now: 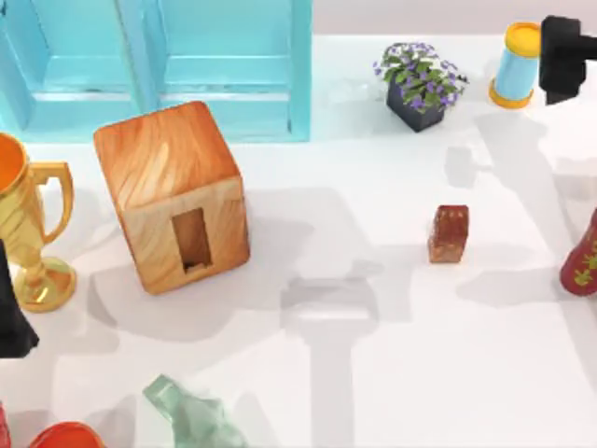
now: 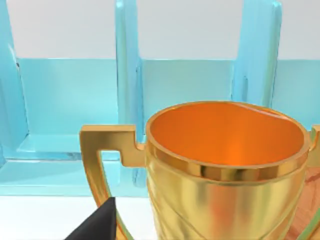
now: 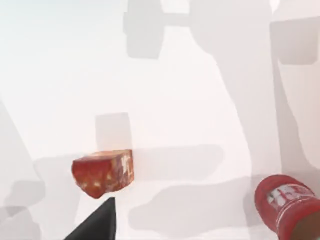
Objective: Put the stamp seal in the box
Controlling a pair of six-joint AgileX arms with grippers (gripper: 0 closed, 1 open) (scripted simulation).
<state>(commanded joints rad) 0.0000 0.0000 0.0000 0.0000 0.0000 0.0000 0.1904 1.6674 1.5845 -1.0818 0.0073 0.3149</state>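
The stamp seal (image 1: 449, 233), a small mottled reddish-brown block, stands upright on the white table right of centre. In the right wrist view the stamp seal (image 3: 103, 172) lies just ahead of my right gripper. The box (image 1: 173, 196), a large glossy wooden cube, sits left of centre, and the rectangular hole (image 1: 191, 239) in its face looks toward the table's front. My right gripper (image 1: 564, 51) hangs at the far right corner, well away from the seal. My left gripper (image 1: 11, 322) sits at the left edge, in front of a gold trophy.
A turquoise cabinet (image 1: 159, 65) lines the back left. The gold trophy (image 1: 28, 233) stands left of the box. A flower pot (image 1: 422, 84) and a blue-yellow cup (image 1: 516, 65) stand at the back right. A dark red vase (image 1: 583, 261) is at the right edge, a green bottle (image 1: 191, 415) at the front.
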